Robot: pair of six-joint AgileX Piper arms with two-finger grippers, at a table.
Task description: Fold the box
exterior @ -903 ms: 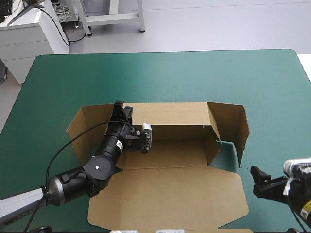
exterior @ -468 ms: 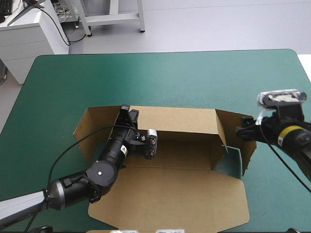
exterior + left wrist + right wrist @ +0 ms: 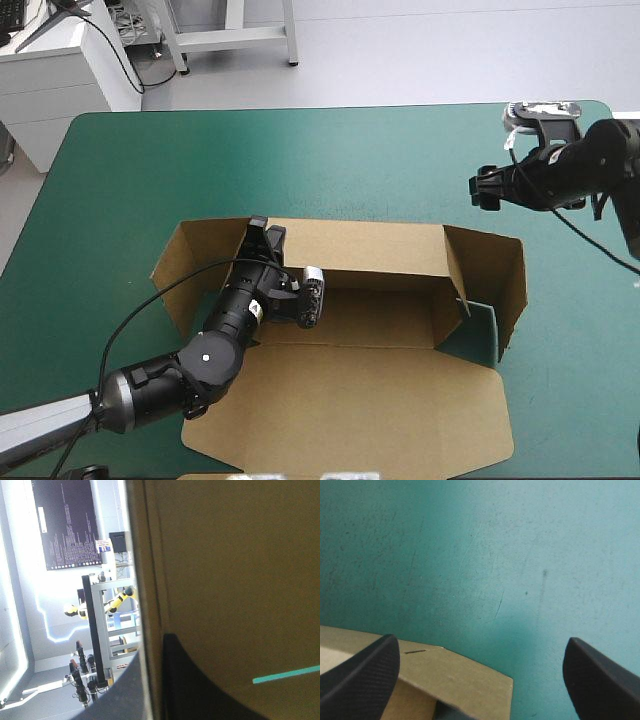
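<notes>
The brown box lies mid-table with its back wall and both end flaps raised and its lid flat toward the front edge. My left gripper is shut on the left part of the back wall's top edge. In the left wrist view the board runs between its black fingers. My right gripper hangs open above the teal-green cover, beyond the box's right end flap and not touching it. In the right wrist view its fingers stand wide apart, with a corner of the box just under them.
The teal-green cover lies bare between the box and the table's far edge. A small tab stands inside the right end flap.
My right gripper rose from the front right, passed the right end flap, and has now moved off toward the far right. The right flap stands more upright. The left gripper keeps its hold.
</notes>
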